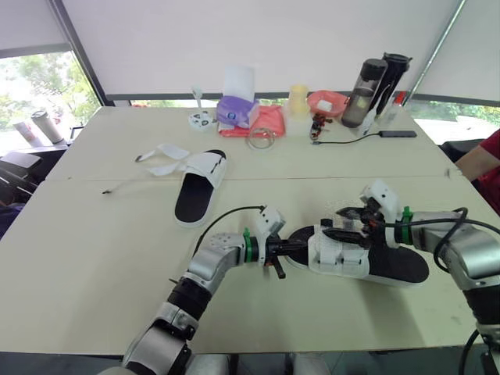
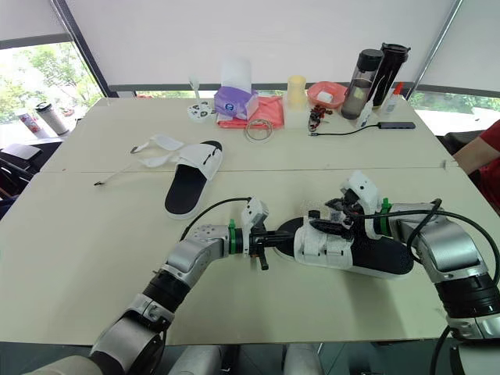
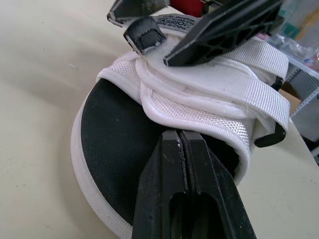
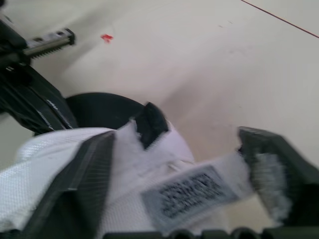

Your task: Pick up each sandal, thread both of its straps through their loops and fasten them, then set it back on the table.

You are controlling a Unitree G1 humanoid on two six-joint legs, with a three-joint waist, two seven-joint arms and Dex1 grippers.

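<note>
The near sandal (image 1: 367, 262), black sole with white straps, lies on the table (image 1: 94, 258) in front of me. My left gripper (image 1: 299, 248) is shut, its tips (image 3: 180, 133) pressed against the black footbed just under the edge of the white upper. Over the straps my right gripper (image 1: 348, 228) is open, its fingers (image 4: 89, 164) straddling a strap end with a printed label (image 4: 192, 191). A black loop tab (image 4: 152, 122) sticks up beside that strap. The second sandal (image 1: 199, 186) lies farther back on the left, its white straps (image 1: 166, 156) spread loose on the table.
Along the far edge stand two dark bottles (image 1: 375, 86), a pink bowl (image 1: 328, 101), a purple tissue pack (image 1: 236, 111), red cloth (image 1: 266, 121) and a slim black device on a cable (image 1: 398, 133). A person's red sleeve (image 1: 483, 160) shows at the right edge.
</note>
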